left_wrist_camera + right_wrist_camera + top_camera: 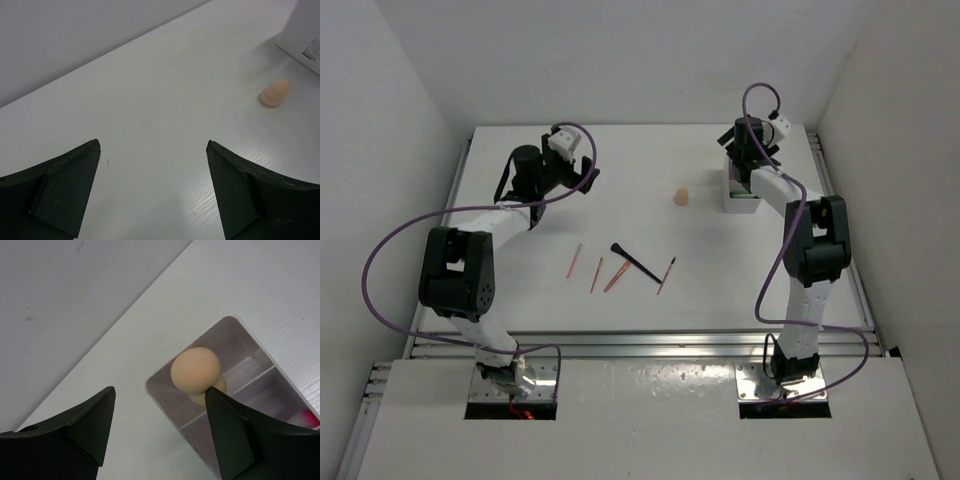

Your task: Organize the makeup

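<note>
Hovering over the end compartment of the white compartment box, the right gripper has its jaws wide apart and holds nothing. Both dark fingers frame the compartment from the wrist view. A beige sponge sits inside that compartment, against the divider wall. Its lower edge is just beside the right-hand finger; I cannot tell whether they touch. Past the divider, a pink item lies in a neighbouring compartment, cut off by the frame edge.

In the top view the box stands at the far right of the table, directly under the right gripper. Something green shows inside it, too small to identify.

The left gripper is also spread wide and empty, over bare table at the far left. A second beige sponge stands upright on the table, near a corner of the box but apart from it. In the top view this sponge is between the two grippers, closer to the box.

Nearer the arm bases, mid-table, four pink-red pencils lie loosely side by side. A black brush lies slantwise among them.
</note>
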Controlling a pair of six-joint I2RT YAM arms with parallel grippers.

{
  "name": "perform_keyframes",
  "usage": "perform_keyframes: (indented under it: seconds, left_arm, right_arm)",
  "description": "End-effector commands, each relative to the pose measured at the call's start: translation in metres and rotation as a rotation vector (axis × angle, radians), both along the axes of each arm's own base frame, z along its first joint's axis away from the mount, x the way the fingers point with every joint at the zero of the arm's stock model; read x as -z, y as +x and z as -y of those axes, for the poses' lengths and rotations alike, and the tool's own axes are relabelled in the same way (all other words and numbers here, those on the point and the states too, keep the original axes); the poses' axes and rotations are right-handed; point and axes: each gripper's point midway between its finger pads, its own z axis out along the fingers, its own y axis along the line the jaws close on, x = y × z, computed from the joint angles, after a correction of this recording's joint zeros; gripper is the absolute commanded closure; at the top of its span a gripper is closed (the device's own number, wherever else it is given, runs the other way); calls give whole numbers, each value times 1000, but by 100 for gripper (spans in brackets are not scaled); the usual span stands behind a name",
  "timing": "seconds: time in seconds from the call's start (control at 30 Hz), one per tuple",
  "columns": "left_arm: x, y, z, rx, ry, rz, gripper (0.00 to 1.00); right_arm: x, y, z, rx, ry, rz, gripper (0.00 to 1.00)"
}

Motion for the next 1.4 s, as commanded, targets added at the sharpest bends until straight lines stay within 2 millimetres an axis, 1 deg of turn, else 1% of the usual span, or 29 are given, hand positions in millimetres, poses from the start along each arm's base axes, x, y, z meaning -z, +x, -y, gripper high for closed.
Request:
perform_keyframes:
  seconds: [0.0, 0.03, 0.07, 0.1, 0.13, 0.2, 0.23, 0.27, 0.3, 0.33, 0.37, 0.4, 0.43, 0.47, 0.53, 0.63, 0.67, 0.7, 0.77, 0.8, 0.83, 0.87, 0.97, 1.1, 1.17, 1.23, 1.27, 1.33, 1.37]
  left_arm:
    - [-30, -3, -4, 5, -12, 76, 6]
    - [-30, -4, -2, 14, -13, 76, 6]
    - [-30, -4, -2, 14, -13, 76, 6]
    - [-30, -4, -2, 14, -13, 76, 6]
    - [-30, -4, -2, 14, -13, 76, 6]
    - [-26, -6, -2, 14, -12, 67, 6]
    - [-26, -6, -2, 14, -12, 67, 6]
    - [-30, -7, -3, 14, -13, 76, 6]
    - [-30, -7, -3, 14, -13, 76, 6]
    - [-26, -8, -3, 14, -12, 67, 6]
    - [-26, -8, -3, 14, -12, 67, 6]
    - [-26, -8, -3, 14, -12, 67, 6]
    - [-26, -8, -3, 14, -12, 67, 6]
    - [-26, -8, -3, 14, -12, 67, 6]
    - [-26, -8, -3, 14, -12, 67, 6]
    - [-26, -8, -3, 14, -12, 67, 6]
    - [-26, -9, -1, 25, -13, 66, 6]
    - [-26, -9, -1, 25, -13, 66, 6]
    - [-26, -9, -1, 25, -13, 66, 6]
    - [-26, -9, -1, 25, -13, 66, 6]
    - [-26, -9, -1, 25, -13, 66, 6]
    - [-26, -9, -1, 25, -13, 66, 6]
    - [-24, -9, -1, 26, -5, 62, 6]
    - [-22, -10, -2, 26, -4, 53, 6]
    - [-22, -10, -2, 26, -4, 53, 6]
    - [-22, -10, -2, 26, -4, 53, 6]
    - [-22, -10, -2, 26, -4, 53, 6]
    - [-22, -9, -3, 17, -3, 53, 6]
    - [-22, -9, -3, 17, -3, 53, 6]
  right_arm:
    - [-60, 9, -18, -103, -35, 132, 28]
    - [-77, 16, -20, -177, -161, 147, 29]
    - [-82, 19, -38, -293, -178, 152, 29]
    - [-89, 23, -49, -359, -251, 149, 28]
    - [-88, 21, -55, -395, -273, 116, 26]
    - [-69, 10, -56, -430, -322, 31, 26]
    - [-56, 3, -53, -427, -320, -3, 25]
    - [-57, 0, -43, -381, -330, -11, 25]
    - [-49, -7, -37, -355, -310, -29, 25]
    - [-51, -8, -33, -340, -306, -28, 25]
    - [-48, -8, -13, -287, -297, -43, 25]
    - [-42, -9, -17, -294, -296, -56, 25]
    - [-42, -9, -14, -282, -281, -56, 25]
    - [-39, -10, -5, -270, -272, -73, 25]
    - [-46, -11, -12, -325, -298, -62, 25]
    - [-49, -12, -6, -322, -325, -54, 25]
    - [-47, -12, 3, -307, -318, -60, 28]
    - [-45, -10, 0, -308, -276, -53, 30]
    - [-36, -6, 5, -311, -245, -60, 33]
    - [-38, -3, 1, -317, -221, -54, 36]
    - [-34, -2, 2, -320, -213, -63, 36]
    - [-34, -1, -2, -327, -203, -63, 37]
    - [-31, -1, -1, -325, -184, -63, 38]
    - [-29, -2, -8, -329, -149, -65, 38]
    - [-18, -5, -7, -321, -126, -99, 38]
    - [-15, -6, -9, -317, -106, -105, 38]
    - [-7, -5, -8, -312, -104, -117, 38]
    - [-6, -2, -7, -304, -105, -113, 38]
    - [2, -1, -7, -300, -109, -126, 38]
